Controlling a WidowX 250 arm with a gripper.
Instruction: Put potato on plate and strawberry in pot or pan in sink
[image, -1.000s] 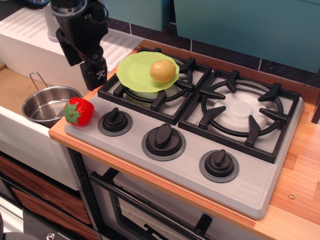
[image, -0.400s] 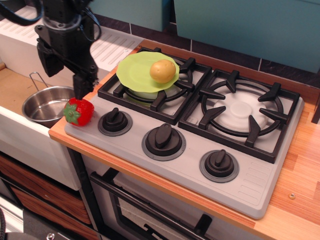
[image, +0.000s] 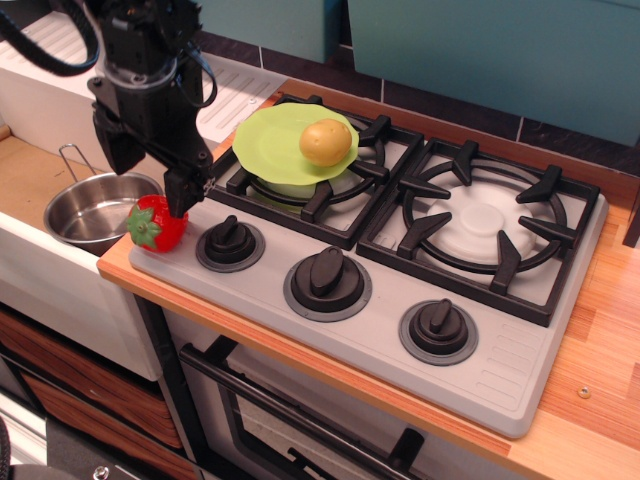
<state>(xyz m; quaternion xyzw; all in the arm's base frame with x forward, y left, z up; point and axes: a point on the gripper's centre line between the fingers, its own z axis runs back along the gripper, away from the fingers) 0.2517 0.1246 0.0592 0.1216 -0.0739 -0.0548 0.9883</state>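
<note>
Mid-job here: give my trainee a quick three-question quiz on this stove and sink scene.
1. True or false: the potato lies on the plate.
2. Where is the strawberry? A) in the pot B) on the stove's front left corner C) on the right burner
3. Fill in: the pot sits in the ____.

Key: 1 true. 2 B, with the tool directly over it; grip not discernible. 3 sink.
</note>
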